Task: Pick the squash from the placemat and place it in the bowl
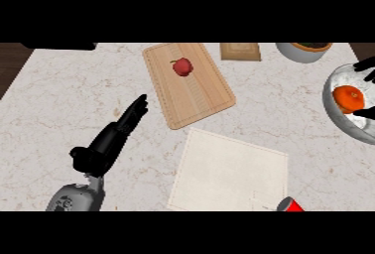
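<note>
The orange squash [348, 98] lies inside the grey bowl [331, 110] at the counter's right edge. Only a few black fingers of my right hand [365, 67] show at that edge, spread above and below the squash with a gap only above it; the palm is out of view. The cream placemat [227, 171] lies bare at the centre front. My left hand [110, 141] rests open on the left of the counter, fingers straight and pointing up-right, apart from everything.
A wooden cutting board [192, 94] with a red fruit [182, 67] lies behind the placemat. A brown card [240, 51] and a grey pot [302, 51] stand at the back. A red object [290, 205] pokes in at the front right.
</note>
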`<act>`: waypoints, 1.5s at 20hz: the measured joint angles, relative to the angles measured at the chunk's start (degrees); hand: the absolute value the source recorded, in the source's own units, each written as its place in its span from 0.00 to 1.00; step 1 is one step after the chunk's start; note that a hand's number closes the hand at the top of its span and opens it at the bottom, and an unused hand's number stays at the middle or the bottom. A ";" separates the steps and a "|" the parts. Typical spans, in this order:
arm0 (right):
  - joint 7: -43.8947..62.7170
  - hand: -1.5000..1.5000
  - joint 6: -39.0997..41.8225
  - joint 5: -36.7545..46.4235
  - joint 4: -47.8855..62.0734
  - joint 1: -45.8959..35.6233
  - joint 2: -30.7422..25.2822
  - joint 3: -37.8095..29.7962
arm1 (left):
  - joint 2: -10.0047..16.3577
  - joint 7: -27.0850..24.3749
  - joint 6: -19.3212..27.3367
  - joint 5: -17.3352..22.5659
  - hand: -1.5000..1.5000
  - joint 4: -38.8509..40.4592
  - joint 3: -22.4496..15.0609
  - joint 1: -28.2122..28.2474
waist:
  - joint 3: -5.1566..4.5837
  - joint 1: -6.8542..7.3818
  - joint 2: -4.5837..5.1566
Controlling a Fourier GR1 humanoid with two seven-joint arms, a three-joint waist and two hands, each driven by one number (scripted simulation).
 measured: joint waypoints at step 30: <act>-14.82 0.00 9.77 -20.61 32.45 -1.45 -21.26 -27.41 | -0.45 -0.06 -0.54 -0.03 0.50 0.16 1.41 -0.62 | 0.52 -0.43 0.84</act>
